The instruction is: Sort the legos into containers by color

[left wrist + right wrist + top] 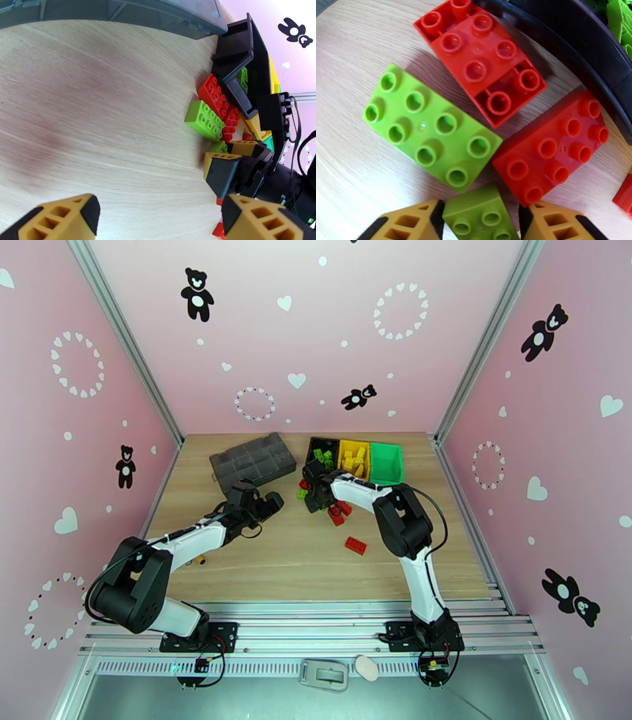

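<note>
The right pincer [480, 219] has a small green lego [474, 205] between its fingers on the tabletop [347, 165], near the black container [568, 43]. I cannot tell if it grips. The left pincer [158, 215] is open.

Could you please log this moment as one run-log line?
right gripper: straddling small green lego | left gripper: open, empty | red legos: loose on table
</note>
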